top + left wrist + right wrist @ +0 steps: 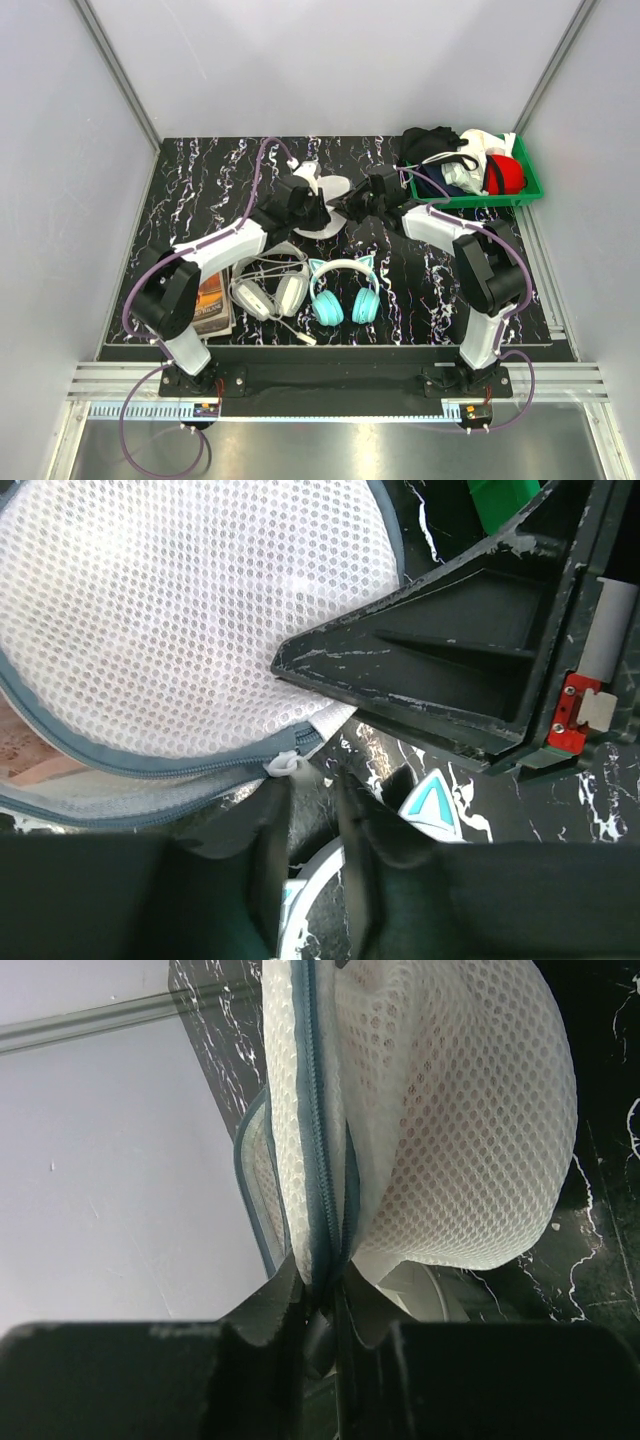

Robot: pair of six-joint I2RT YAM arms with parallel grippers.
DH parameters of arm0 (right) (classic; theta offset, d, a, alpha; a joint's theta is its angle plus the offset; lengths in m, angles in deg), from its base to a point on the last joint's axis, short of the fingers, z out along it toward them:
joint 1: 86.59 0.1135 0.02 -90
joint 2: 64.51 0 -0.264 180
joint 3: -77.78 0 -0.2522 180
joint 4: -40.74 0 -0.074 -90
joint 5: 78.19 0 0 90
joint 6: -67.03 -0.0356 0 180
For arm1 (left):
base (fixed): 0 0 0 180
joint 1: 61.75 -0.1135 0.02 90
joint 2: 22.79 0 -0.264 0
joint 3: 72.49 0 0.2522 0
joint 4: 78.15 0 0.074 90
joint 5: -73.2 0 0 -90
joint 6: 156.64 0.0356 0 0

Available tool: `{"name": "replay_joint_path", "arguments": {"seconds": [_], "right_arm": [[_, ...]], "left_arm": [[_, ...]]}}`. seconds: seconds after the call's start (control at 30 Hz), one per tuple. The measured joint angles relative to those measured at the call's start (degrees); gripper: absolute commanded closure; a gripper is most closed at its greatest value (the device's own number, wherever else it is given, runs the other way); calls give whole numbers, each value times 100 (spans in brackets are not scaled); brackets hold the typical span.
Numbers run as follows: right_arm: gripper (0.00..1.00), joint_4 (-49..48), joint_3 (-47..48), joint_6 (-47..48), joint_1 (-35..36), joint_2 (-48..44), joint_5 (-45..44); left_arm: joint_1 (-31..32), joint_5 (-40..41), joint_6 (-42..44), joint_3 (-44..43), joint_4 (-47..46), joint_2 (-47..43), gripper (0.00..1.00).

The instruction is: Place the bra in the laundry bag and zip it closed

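The white mesh laundry bag (335, 188) is held off the table at mid-back, between both grippers. My right gripper (322, 1295) is shut on the bag's grey-blue zipper rim (320, 1160), pinching it edge-on. My left gripper (315, 785) stands at the bag's (180, 610) lower edge, with a narrow gap between the jaws and nothing in it. The white zipper pull (283, 765) touches the tip of its left finger. The zipper's two rows are still apart to the left of the pull. A pale pink patch, the bra (25, 750), shows in that gap. A pink tint shows through the mesh (450, 1090).
A green bin (530, 185) with red, black and white garments stands at the back right. White-grey headphones (268, 290) and teal cat-ear headphones (345, 295) lie near the front. A book (212, 300) lies beside the left arm.
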Motion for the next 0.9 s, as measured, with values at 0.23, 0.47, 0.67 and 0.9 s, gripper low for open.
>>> {"name": "replay_joint_path", "arguments": {"seconds": [0.23,0.47,0.67,0.9], "right_arm": [[100,35,0,170,31,-101,-111],[100,13,0,680,140,-105,-225],[100,-79,-7,1357,74,-105,59],[40,83,597,2179,-400,240,949]], "left_arm": [[-153,22,-24,-136,225,39,100],[-476,-199,4,50,291,-85,100],[-1106,-278,44,472,352,-439,100],[-1217,-1086,-28,608,-87,-466,100]]}}
